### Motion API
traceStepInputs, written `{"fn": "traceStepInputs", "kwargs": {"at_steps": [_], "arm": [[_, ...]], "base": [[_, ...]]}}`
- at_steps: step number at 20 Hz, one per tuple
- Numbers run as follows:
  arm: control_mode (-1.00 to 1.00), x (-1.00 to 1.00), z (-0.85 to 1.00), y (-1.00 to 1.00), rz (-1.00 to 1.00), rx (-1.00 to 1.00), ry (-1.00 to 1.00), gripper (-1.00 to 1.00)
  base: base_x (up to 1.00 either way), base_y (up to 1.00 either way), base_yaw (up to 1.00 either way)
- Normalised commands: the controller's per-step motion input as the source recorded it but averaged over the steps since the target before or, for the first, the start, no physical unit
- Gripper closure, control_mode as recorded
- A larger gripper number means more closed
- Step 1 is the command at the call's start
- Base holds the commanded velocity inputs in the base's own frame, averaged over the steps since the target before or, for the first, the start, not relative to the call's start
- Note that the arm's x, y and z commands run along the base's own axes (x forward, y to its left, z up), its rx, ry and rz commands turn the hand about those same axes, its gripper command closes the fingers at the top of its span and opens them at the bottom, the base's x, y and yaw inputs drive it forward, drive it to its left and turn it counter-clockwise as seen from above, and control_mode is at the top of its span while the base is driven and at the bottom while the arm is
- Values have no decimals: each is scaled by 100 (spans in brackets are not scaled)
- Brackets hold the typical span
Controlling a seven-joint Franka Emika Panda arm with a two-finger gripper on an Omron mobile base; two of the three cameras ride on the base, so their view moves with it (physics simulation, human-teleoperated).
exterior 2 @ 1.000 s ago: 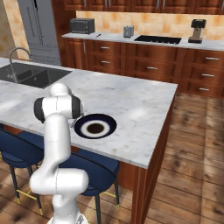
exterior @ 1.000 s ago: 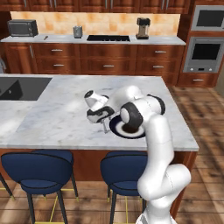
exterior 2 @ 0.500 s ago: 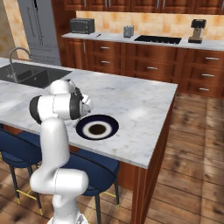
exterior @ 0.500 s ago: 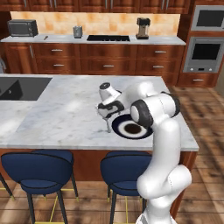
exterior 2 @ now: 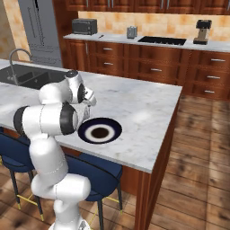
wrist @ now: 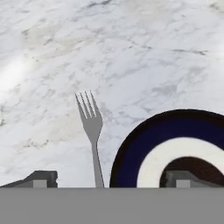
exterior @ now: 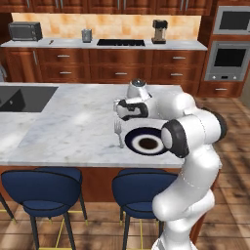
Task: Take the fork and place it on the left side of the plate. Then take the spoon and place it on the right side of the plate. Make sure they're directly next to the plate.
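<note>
While the gripper (wrist: 109,177) hangs with its jaws spread wide and empty over the marble counter (exterior: 73,127), the fork (wrist: 91,131) lies flat just left of the plate (wrist: 140,148), tines pointing away from the blue stools (exterior: 41,188), nothing crowding either.

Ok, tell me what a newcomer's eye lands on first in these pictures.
First the white arm bent over the marble island, its end effector open above the counter. Next the plate with its navy rim near the island's front edge, and the fork lying flat just left of it, tines pointing away from the stools.
</note>
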Motion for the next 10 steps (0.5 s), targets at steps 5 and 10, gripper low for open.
{"fn": "traceStepInputs", "kwargs": {"at_steps": [5,10], "arm": [[-100,-97,85,-61,-7,26,-2,-100],[-100,-100,33,-73,-9,15,1,-100]], "base": [[0,0,0],[0,0,0]]}}
